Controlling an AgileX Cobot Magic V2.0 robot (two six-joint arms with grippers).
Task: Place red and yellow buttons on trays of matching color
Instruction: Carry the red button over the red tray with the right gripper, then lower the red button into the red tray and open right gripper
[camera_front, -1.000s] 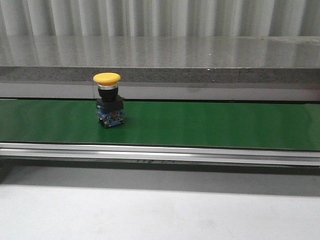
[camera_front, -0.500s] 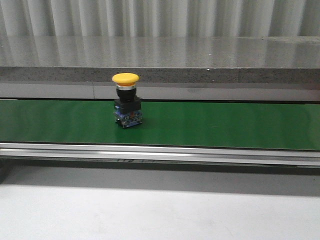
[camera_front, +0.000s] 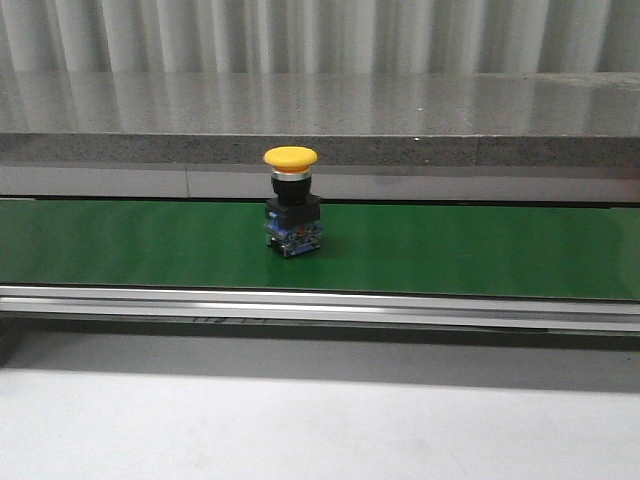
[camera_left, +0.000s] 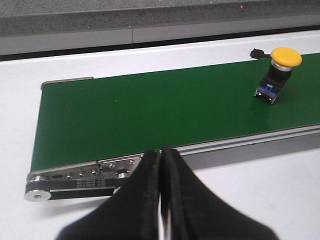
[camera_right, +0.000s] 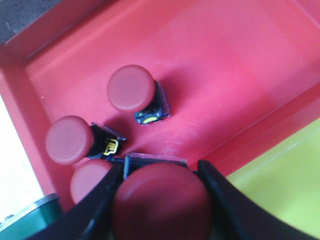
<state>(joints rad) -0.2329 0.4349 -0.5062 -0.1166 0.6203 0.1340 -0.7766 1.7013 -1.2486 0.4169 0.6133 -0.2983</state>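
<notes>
Red plastic fills most of my right wrist view: the red tray (camera_right: 240, 65) lies under my right tool (camera_right: 159, 200), whose two black fingers (camera_right: 92, 210) press on either side of a red mushroom-head push button (camera_right: 160, 202), so that tool is holding it above the tray floor. Three more red push buttons are already in the tray: one lying near the middle (camera_right: 131, 89), one close to the tray wall (camera_right: 69, 140), and one partly hidden behind my finger (camera_right: 90, 180). Just beside the red tray, a yellow tray (camera_right: 285, 185) shows at the corner of the view.

My left tool (camera_left: 161, 165) hangs over the white surface (camera_left: 250, 200) near the end roller of the green conveyor belt (camera_left: 150, 110), with its black fingers pressed together and nothing between them.

On the belt stands a yellow mushroom-head push button with a black body and a blue contact block (camera_front: 291, 200). It is upright, a little left of the belt's middle in the front view, and well apart from my left tool in the left wrist view (camera_left: 280, 70). Behind the belt runs a grey speckled stone ledge (camera_front: 450, 115).
</notes>
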